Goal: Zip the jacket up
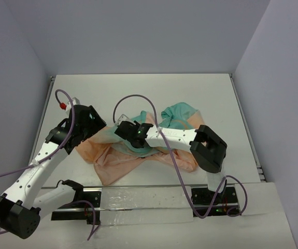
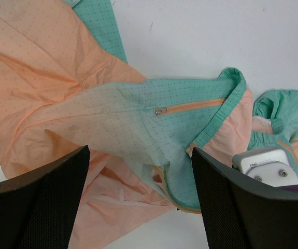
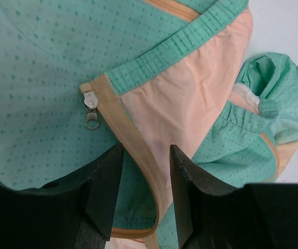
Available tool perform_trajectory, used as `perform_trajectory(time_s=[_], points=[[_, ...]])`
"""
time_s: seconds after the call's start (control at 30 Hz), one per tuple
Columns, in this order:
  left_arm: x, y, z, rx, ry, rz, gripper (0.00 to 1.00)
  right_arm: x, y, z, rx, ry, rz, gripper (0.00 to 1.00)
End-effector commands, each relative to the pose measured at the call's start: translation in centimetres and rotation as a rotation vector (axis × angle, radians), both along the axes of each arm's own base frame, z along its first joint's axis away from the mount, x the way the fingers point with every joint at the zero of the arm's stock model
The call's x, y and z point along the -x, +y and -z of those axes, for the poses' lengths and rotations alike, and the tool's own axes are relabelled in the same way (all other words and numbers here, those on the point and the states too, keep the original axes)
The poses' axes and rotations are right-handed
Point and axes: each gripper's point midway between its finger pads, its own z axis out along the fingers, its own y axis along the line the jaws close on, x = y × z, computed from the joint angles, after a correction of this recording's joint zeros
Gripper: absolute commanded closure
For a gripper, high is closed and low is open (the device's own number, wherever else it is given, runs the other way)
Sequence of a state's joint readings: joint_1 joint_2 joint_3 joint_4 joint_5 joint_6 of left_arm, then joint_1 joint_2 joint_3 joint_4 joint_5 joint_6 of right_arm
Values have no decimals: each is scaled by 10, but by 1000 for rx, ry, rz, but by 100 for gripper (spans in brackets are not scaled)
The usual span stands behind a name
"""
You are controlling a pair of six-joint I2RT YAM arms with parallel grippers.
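Note:
The jacket (image 1: 138,150) lies crumpled in the middle of the white table, peach-orange at the near left and teal-green at the far right. My left gripper (image 1: 93,124) hovers over its left part with jaws wide open and empty; below the gripper (image 2: 140,155) lie peach and teal folds and a small pocket zipper (image 2: 160,110). My right gripper (image 1: 126,129) is low over the teal middle. In the right wrist view the gripper (image 3: 146,150) is open, its fingers straddling the tan zipper tape (image 3: 138,150). The metal zipper slider (image 3: 90,106) sits at the tape's end, up and left of the fingers.
The small red thing by the left arm is the cable plug on its wrist camera. Grey walls enclose the table (image 1: 138,93) on three sides. The right arm's wrist camera (image 2: 265,166) shows close beside my left gripper's right finger.

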State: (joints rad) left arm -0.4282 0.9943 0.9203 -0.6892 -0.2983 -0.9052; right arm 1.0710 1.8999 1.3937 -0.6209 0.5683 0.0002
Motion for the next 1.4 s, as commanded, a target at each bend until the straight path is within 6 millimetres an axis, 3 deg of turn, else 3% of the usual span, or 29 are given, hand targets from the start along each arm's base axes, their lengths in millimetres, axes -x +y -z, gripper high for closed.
perform_trajectory(time_s=[0.0,0.43,0.7,1.37], points=[[-5,0,-14,10,-45,-1,14,-4,9,-12,-38,-36,-3,52],[-6,0,-14,14,-53,1,12,5,21,-18,-48,-40,-46,43],[-3,2,-12,12,-48,-3,12,0,19,0,25,-60,-35,46],[-4,-3,-12,31,-49,12,11,-20,20,2,20,-93,8,51]])
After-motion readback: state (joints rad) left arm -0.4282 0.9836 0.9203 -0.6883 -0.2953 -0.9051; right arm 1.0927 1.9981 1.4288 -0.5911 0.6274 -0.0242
